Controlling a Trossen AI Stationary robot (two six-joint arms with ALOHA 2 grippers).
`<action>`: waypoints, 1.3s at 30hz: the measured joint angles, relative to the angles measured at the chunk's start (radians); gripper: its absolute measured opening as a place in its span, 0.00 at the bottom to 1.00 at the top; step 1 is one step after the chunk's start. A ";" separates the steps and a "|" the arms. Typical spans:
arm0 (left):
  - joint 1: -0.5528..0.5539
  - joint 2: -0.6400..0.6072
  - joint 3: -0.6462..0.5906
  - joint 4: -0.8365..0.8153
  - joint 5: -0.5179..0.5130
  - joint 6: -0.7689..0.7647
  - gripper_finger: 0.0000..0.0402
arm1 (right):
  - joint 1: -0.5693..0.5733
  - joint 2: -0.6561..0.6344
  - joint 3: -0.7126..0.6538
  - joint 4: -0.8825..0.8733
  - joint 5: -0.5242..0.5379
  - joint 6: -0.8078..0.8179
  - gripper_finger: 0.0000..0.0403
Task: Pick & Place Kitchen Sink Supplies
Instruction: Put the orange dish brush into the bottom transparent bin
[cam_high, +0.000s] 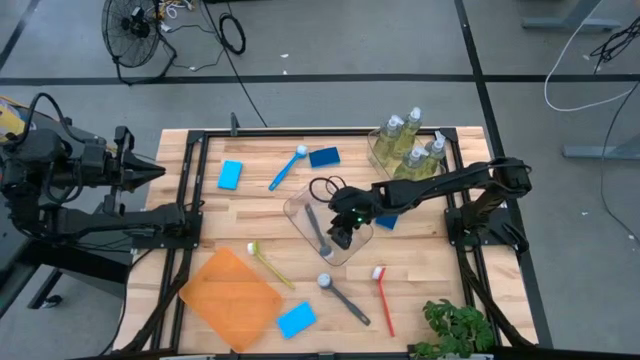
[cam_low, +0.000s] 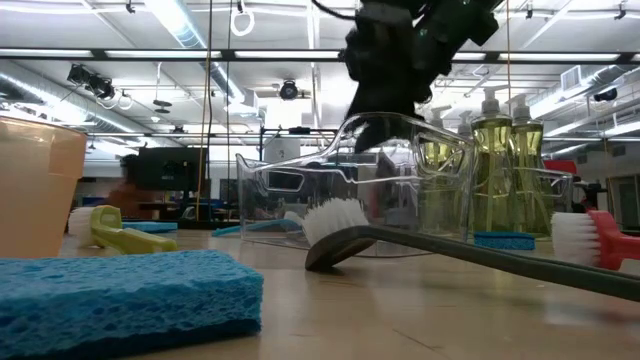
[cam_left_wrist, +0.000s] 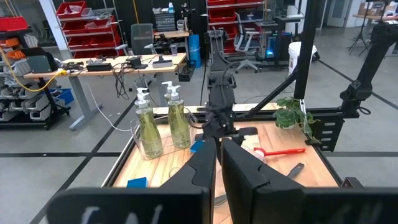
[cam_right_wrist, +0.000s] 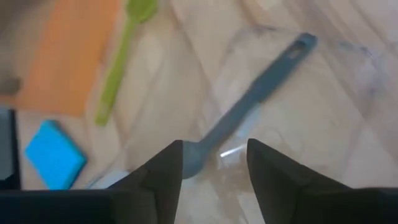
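Note:
A clear tub (cam_high: 312, 213) stands mid-table with a grey brush (cam_right_wrist: 249, 106) lying inside it, head end nearest my right gripper. My right gripper (cam_right_wrist: 214, 158) hangs open over the tub's near right part (cam_high: 340, 236), pointing down at a slant, its fingers on either side of the brush's head end without touching it. My left gripper (cam_high: 158, 171) waits shut and level above the table's left edge. Loose on the table lie a blue brush (cam_high: 288, 168), a yellow-green brush (cam_high: 268, 262), a second grey brush (cam_high: 343, 296), a red brush (cam_high: 382, 297) and several blue sponges (cam_high: 231, 174).
Another clear tub (cam_high: 383, 152) at the far right holds several soap bottles (cam_high: 405, 145). A tall orange tub stands at the near left, with a blue sponge (cam_high: 297, 319) beside it. A green plant (cam_high: 458, 328) stands at the near right corner. Black rails frame the table.

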 joint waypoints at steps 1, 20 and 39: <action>0.000 0.000 0.000 0.000 0.000 0.000 0.07 | 0.000 -0.008 0.000 0.009 -0.010 -0.008 0.45; 0.000 0.000 0.000 0.000 0.000 0.000 0.07 | 0.000 -0.223 0.000 -0.010 -0.070 -0.273 0.40; 0.000 0.000 0.000 0.000 0.000 0.001 0.07 | 0.170 -0.225 0.000 -0.094 -0.026 -0.571 0.40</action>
